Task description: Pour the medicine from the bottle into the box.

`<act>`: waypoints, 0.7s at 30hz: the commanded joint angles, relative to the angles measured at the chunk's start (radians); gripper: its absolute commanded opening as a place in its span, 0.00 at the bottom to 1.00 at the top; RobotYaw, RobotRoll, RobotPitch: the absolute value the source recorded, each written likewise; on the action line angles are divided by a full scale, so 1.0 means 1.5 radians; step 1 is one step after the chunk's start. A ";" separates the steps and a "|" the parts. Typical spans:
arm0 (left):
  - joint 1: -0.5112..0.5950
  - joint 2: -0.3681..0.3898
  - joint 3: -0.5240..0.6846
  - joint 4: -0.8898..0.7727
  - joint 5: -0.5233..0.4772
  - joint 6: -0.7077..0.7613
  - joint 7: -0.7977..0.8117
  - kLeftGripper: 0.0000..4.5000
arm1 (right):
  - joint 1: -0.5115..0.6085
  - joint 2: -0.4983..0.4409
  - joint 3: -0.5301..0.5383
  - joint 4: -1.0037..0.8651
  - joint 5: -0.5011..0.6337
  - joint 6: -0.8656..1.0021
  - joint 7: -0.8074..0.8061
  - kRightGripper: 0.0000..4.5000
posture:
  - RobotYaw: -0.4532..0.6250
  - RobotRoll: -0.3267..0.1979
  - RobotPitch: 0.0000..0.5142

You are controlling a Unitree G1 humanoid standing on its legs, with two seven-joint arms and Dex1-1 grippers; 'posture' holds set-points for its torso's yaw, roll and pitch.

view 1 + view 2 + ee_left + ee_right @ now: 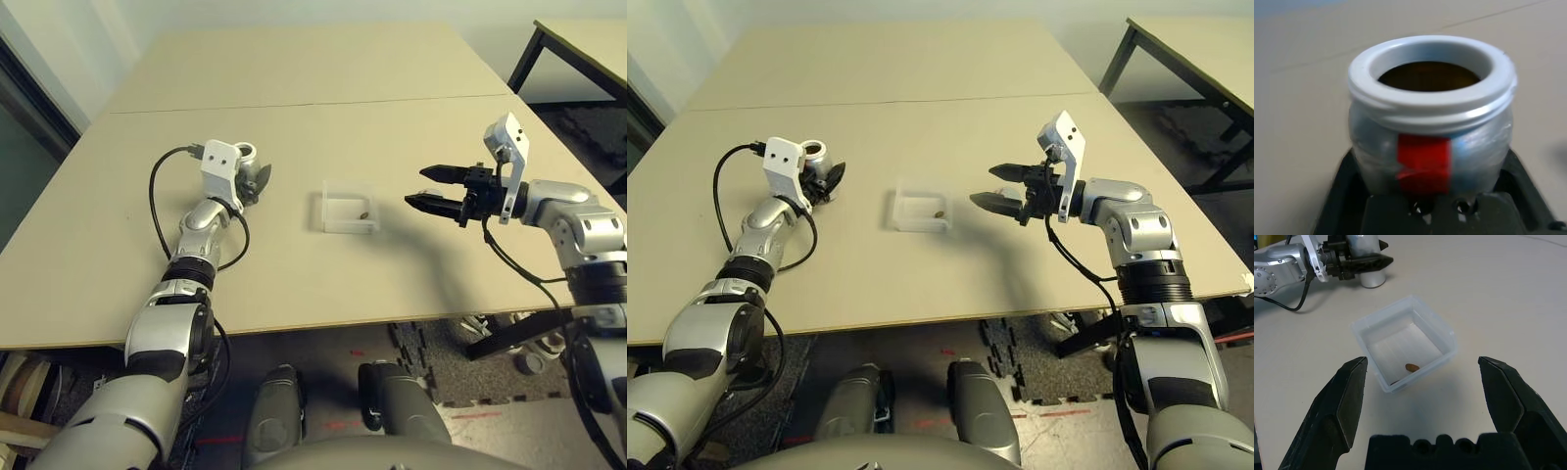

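clear plastic box (pixel 1403 342) sat mid-counter (pixel 294 98) with the medicine (pixel 1411 367) already inside; the bottle (pixel 1431 115) stood upright on the counter, well left of it. the left tool (pixel 257 182) bracketed the bottle, its grip unclear; the right tool (pixel 433 188) hovered wide. judged best: back the left tool straight off without tipping it

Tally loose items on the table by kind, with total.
Bottle: 1
Clear box: 1
Pill, lying in the box: 1
White lid: 1
Total: 4

A beige table (pixel 294 264) adjoins another table (pixel 588 44).
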 commanded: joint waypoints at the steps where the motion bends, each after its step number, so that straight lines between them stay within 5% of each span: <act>1: 0.020 -0.003 0.010 -0.001 -0.019 -0.008 -0.016 1.00 | 0.003 -0.007 0.001 -0.014 0.005 0.011 0.007 1.00 | 0.31 0.62 0.28; 9: 0.102 0.009 0.015 -0.140 -0.056 0.014 -0.067 1.00 | -0.005 -0.013 -0.020 0.022 0.000 -0.003 -0.009 1.00 | 0.32 0.62 0.27; 16: 0.300 0.033 0.040 -0.556 -0.149 0.210 -0.049 1.00 | -0.036 0.002 -0.087 0.157 0.006 -0.054 -0.058 1.00 | 0.38 0.62 0.28; 21: 0.378 0.051 0.079 -0.704 -0.180 0.308 0.006 1.00 | -0.046 0.013 -0.099 0.205 0.004 -0.082 -0.076 1.00 | 0.41 0.62 0.28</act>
